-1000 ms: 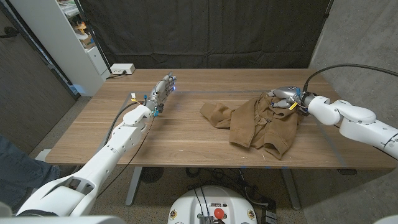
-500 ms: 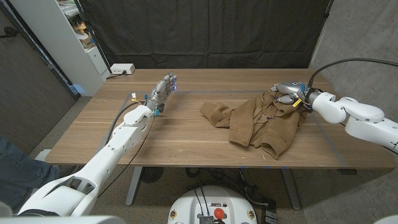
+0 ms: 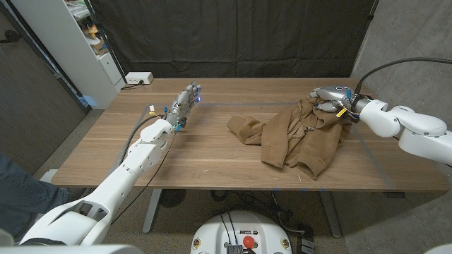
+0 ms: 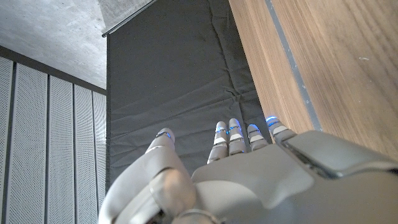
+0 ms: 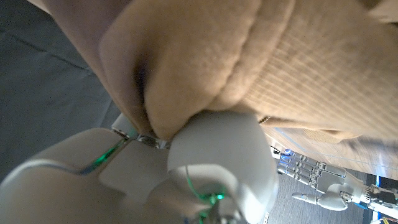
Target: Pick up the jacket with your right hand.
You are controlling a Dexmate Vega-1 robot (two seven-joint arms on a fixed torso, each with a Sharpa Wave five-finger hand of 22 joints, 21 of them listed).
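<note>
Lifting a little since before, the right hand (image 3: 330, 99) has its fingers (image 5: 214, 155) closed tight on the jacket (image 3: 296, 137). Most of it trails on the table (image 3: 212, 166), toward the open, waiting left hand (image 3: 185, 104).

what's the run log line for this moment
right hand: grips jacket collar | jacket: mostly on table | left hand: idle, holds nothing

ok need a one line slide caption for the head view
Right hand grips the brown jacket at its far edge, while the left hand waits across the table.
</note>
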